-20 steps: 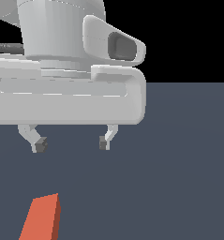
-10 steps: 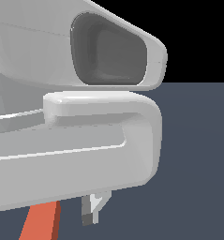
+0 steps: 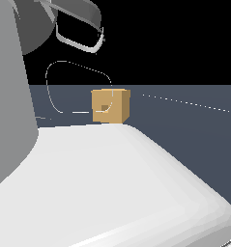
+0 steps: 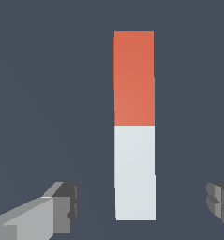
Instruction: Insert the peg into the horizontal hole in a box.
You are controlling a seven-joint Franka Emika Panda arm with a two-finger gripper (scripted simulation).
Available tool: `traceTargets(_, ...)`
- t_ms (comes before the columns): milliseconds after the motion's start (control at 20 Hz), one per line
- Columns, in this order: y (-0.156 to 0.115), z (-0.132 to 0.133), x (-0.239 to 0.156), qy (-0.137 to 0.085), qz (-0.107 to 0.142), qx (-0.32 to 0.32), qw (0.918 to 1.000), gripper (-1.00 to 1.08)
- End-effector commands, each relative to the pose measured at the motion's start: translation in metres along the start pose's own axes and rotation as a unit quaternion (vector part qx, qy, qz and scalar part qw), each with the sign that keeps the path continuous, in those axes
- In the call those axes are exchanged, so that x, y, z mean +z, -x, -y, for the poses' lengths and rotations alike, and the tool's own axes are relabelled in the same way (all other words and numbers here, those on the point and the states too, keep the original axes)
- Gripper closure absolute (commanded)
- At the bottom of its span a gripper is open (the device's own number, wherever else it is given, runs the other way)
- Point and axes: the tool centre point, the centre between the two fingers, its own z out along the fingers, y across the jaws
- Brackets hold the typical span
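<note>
In the wrist view the peg (image 4: 134,77) lies flat on the dark floor, a long bar that is orange-red on one half and white (image 4: 135,171) on the other. My gripper (image 4: 142,204) is open, with one finger (image 4: 62,208) on each side of the white half and wide gaps to the bar. Nothing is held. In the exterior view the tan box (image 3: 110,105) stands far back on the floor, and its small dark hole (image 3: 104,107) shows in the face toward the camera. There the arm's white body hides both the peg and the fingers.
The arm's large white-grey housing (image 3: 102,188) fills the lower part and the left of the exterior view. Dark floor (image 3: 184,125) stretches around the box.
The arm has moved much closer to the exterior camera and now covers the peg and fingers there. The box has come into sight behind it.
</note>
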Motion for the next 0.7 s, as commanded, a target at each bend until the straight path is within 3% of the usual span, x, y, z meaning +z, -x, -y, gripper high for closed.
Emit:
traceTargets(0,0.006,0.0,0.002,0.001,0.0,-0.004,1.0,-0.92)
traceTargets(650,0.007,0.001,0.029,0.001,0.0,-0.004,1.0,-0.92)
